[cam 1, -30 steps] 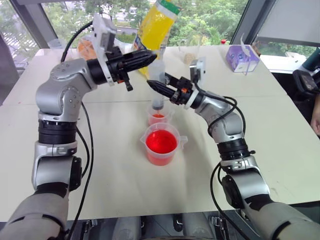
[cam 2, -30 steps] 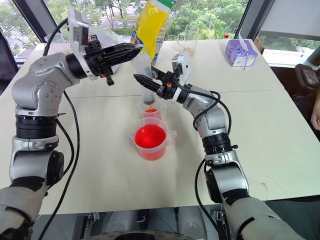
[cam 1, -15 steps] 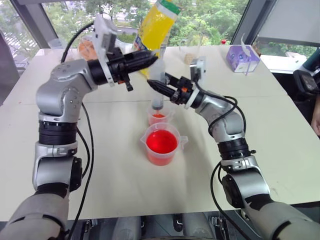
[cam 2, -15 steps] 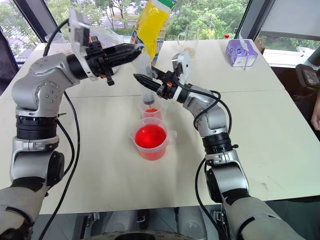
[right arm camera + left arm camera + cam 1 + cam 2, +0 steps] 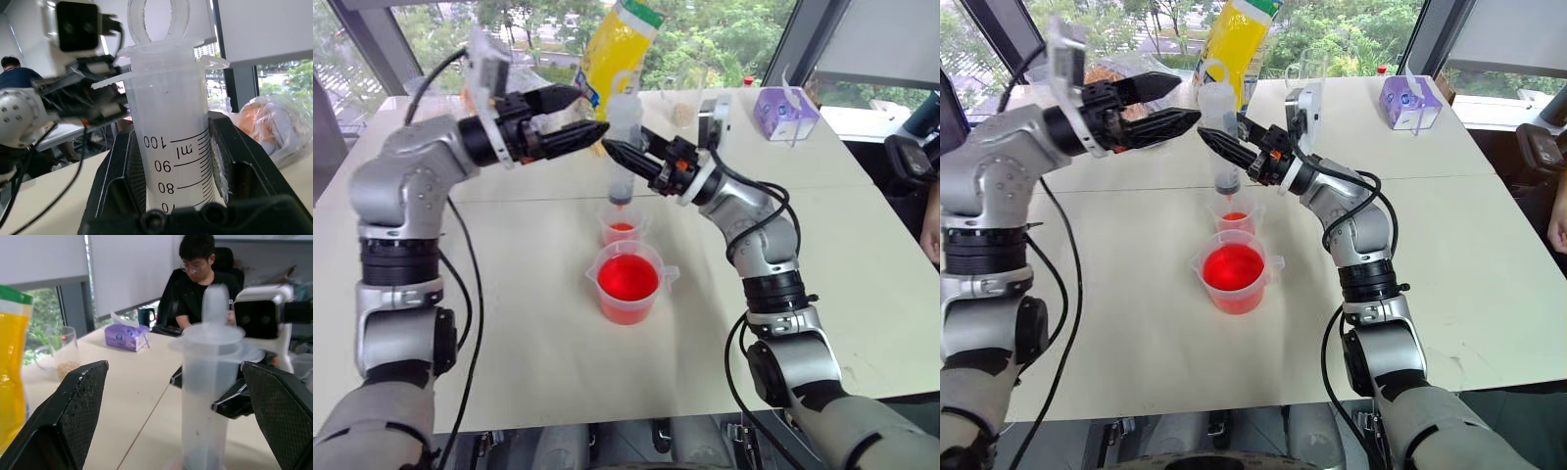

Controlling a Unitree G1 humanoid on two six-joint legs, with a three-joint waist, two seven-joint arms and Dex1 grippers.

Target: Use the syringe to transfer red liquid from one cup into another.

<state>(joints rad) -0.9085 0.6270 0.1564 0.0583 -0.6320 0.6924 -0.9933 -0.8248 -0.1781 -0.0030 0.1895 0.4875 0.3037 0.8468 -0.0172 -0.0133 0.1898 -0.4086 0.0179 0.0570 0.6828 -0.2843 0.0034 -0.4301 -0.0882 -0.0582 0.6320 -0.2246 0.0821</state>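
The syringe [image 5: 623,147] stands upright with its orange tip just over the small narrow cup [image 5: 623,232], which holds a little red liquid. My right gripper [image 5: 613,152] is shut on the syringe barrel [image 5: 171,127] from the right. The plunger sits deep in the barrel, its ring on top. My left gripper [image 5: 593,111] is open to the left of the syringe top, one finger [image 5: 73,416] on each side of it and apart from it. The wide spouted beaker [image 5: 629,282] stands nearer me, with red liquid [image 5: 1232,267] in it.
A yellow bag [image 5: 617,49], a clear cup with grains [image 5: 685,106] and a purple tissue box [image 5: 786,113] stand at the table's far side. An orange thing in a plastic bag [image 5: 1102,76] lies far left. A person [image 5: 195,279] sits beyond the table.
My left gripper, shut at the syringe's top before, has opened wide and drawn back to the left. The right gripper keeps its hold on the barrel over the small cup.
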